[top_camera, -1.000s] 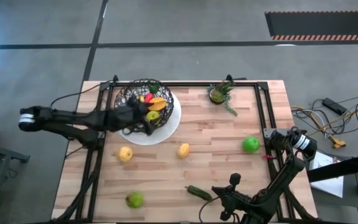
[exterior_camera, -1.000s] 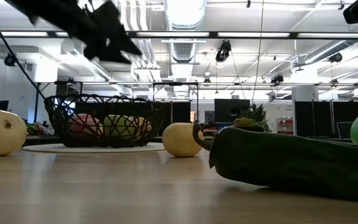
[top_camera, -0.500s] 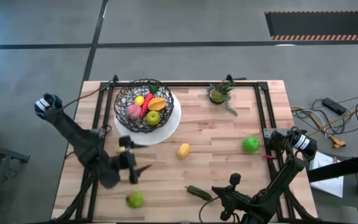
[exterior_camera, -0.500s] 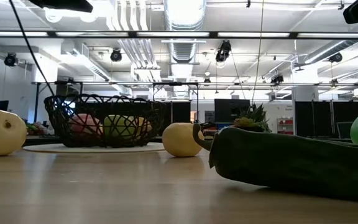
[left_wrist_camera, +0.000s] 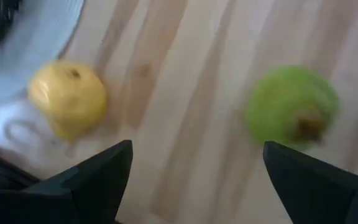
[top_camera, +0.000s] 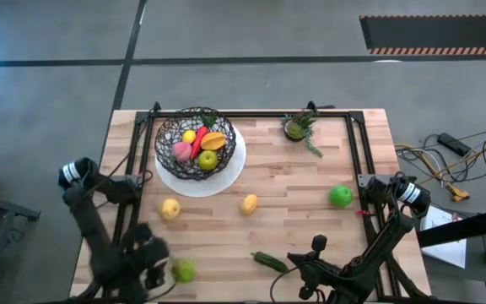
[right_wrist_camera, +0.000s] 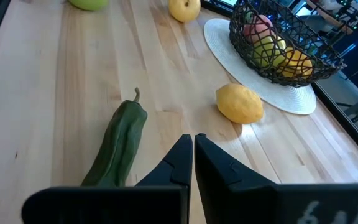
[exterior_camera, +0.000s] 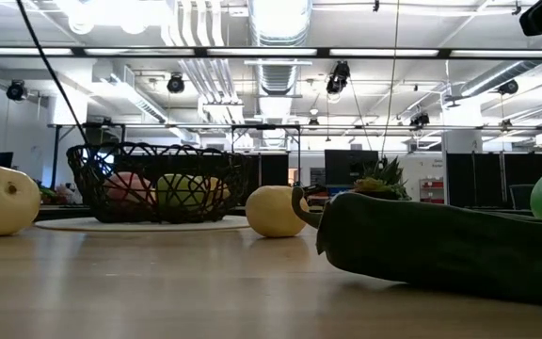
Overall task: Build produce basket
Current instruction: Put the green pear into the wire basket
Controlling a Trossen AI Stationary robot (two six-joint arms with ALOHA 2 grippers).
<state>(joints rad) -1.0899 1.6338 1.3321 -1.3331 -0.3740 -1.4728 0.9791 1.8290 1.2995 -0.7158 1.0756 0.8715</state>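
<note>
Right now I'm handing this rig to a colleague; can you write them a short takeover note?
Left gripper: open, empty, near the table's front left, beside the green fruit.
Right gripper: shut, empty, parked at the front edge by the dark green vegetable.
Done: basket on the white plate holds pink, red, orange, yellow and green pieces.
Left: two yellow fruits, the green fruit at front left, the green fruit at right, the dark green vegetable.

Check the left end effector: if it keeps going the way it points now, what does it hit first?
Probably bare table. The open left end effector points down at the wood between a lemon and a green fruit, with neither squarely in line. Depth is unclear.
</note>
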